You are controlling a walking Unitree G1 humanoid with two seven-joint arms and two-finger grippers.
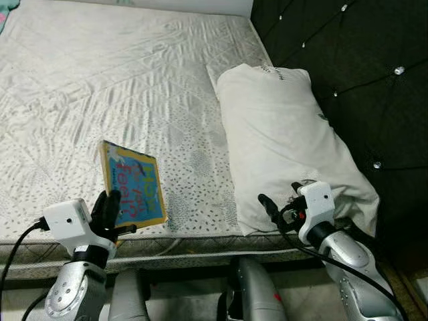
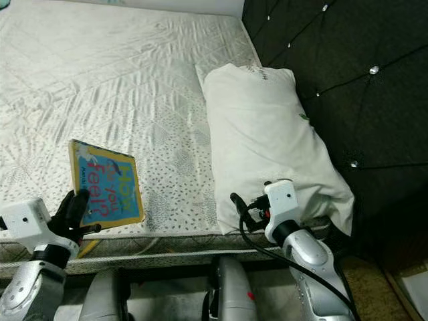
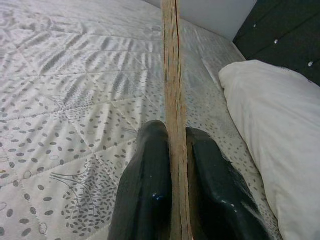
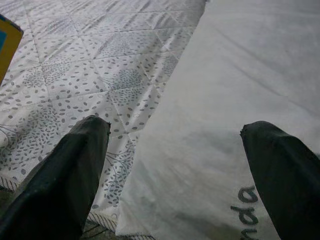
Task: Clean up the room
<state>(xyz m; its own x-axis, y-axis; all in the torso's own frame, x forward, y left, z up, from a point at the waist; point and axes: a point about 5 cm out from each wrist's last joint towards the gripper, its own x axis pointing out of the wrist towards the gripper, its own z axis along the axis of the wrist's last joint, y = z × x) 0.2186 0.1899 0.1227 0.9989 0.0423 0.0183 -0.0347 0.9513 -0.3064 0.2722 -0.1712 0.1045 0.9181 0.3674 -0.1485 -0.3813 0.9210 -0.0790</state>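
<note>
The left gripper is clenched on a book at the bed's near edge, gripping its lower corner. The head views show the blue cover with a yellow border, raised off the mattress and tilted. The left wrist view shows the book edge-on, a thin tan strip pinched between the 2 black fingers, with the patterned mattress beneath.

The right gripper hovers at the near end of a white pillow, which lies along the bed's right side against a dark tufted headboard. Its jaws stand wide apart and hold nothing. The right wrist view shows the pillow's near corner between the spread fingers, grey lettering printed on it, and a yellow book corner at the frame's edge.
</note>
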